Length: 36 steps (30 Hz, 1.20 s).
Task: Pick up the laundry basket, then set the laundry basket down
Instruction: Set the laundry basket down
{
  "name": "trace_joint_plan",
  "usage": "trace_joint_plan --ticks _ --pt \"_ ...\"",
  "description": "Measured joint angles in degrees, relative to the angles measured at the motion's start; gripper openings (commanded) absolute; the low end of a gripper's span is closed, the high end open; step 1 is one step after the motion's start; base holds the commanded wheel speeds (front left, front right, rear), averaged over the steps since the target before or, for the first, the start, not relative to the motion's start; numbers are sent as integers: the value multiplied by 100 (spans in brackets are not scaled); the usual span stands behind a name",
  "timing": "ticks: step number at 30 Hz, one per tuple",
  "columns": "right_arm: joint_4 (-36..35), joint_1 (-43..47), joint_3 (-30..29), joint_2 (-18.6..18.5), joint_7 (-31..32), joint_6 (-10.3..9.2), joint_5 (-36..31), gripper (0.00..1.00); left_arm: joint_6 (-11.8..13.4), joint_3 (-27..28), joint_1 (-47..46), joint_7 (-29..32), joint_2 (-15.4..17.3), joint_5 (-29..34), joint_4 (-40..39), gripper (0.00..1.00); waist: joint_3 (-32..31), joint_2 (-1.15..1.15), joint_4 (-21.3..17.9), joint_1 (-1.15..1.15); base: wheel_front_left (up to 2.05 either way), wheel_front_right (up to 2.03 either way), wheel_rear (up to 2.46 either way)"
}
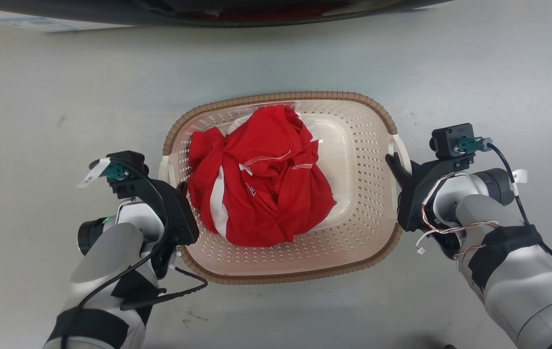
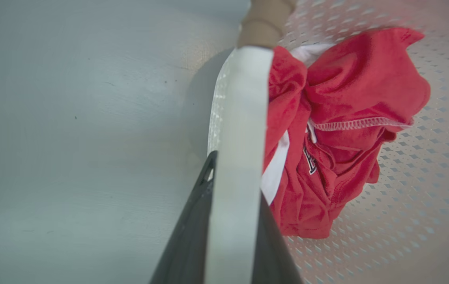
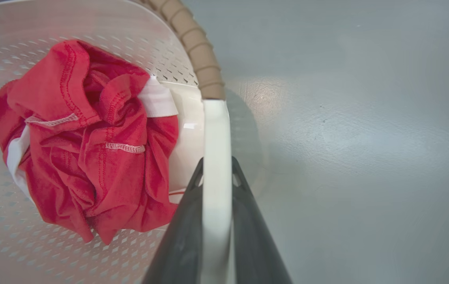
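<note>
The laundry basket (image 1: 276, 95), cream and perforated with a brown rim, lies in the middle of the head view over the grey floor. A crumpled red and white garment (image 1: 261, 179) sits inside it. My left gripper (image 1: 181, 186) is at the basket's left side. In the left wrist view, my left gripper (image 2: 236, 177) is shut on the white loop handle (image 2: 244, 98). My right gripper (image 1: 393, 162) is at the right side. In the right wrist view, my right gripper (image 3: 216, 161) is shut on the other handle (image 3: 216, 126). Whether the basket rests on the floor or hangs just above it, I cannot tell.
A dark curved edge (image 1: 237, 14) with red showing in it runs along the top of the head view. A pale printed label is stuck on a white surface at the top left. Bare grey floor (image 1: 475, 72) surrounds the basket on all sides.
</note>
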Motion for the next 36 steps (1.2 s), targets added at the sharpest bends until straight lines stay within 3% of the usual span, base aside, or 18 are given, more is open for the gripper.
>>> trace_joint_plan --ticks 7,8,10,11,12,13,14,23,36 --pt "56 -49 20 13 -104 0 71 0 -45 -124 -9 -2 4 -78 -5 0 20 -1 -26 0 0 0 0" --pt "63 -47 19 23 -121 0 123 6 -45 -165 -8 -1 4 -79 -4 8 9 -1 -29 0 0 0 0" --pt "63 -44 18 31 -175 0 159 35 -51 -227 1 20 15 -86 0 60 -22 -1 -33 0 0 0 0" --pt "63 -46 19 27 -199 0 160 48 -49 -238 2 25 32 -93 2 100 -38 -1 -35 0 0 0 0" --pt "60 -45 29 29 -199 -1 160 75 -49 -253 2 24 56 -113 4 100 -55 -1 -37 -1 0 0 0" --pt "56 -44 38 27 -210 -1 165 92 -49 -270 2 24 76 -129 2 100 -71 -1 -38 -1 0 0 0" --pt "53 -44 42 24 -242 -1 193 100 -51 -287 5 24 83 -130 1 100 -86 -1 -39 -1 0 0 0" --pt "36 112 177 -10 -477 -1 255 100 -94 -361 182 -165 80 -322 4 100 -334 -1 -22 -1 0 0 0" --pt "-213 720 189 -148 -1332 -1 435 100 -148 -465 661 -1112 83 -242 -48 100 -1106 -1 -22 -1 0 0 0"
